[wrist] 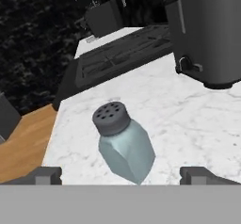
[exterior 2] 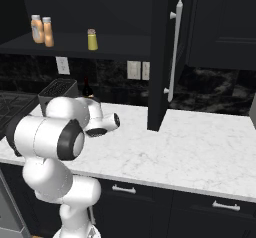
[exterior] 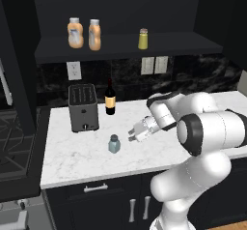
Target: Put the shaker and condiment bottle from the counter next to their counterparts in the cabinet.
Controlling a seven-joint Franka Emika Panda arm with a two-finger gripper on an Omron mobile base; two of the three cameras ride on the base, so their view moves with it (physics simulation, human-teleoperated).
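Your gripper (exterior: 131,135) hovers with its jaws spread wide and empty, just at 3 o'clock of the pale blue shaker (exterior: 114,143), which stands upright on the marble surface (exterior: 77,161) in front of the toaster (exterior: 83,107). Both orange bottles (exterior: 75,32) already sit on the cabinet shelf (exterior: 120,45). You are lining up the shaker grasp; next, ease forward until the jaws straddle its body, then close.

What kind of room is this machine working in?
Most likely a home kitchen: a white marble-look counter over dark cupboard doors, a dark grey slotted toaster beside a dark wine bottle, and a black stovetop alongside.
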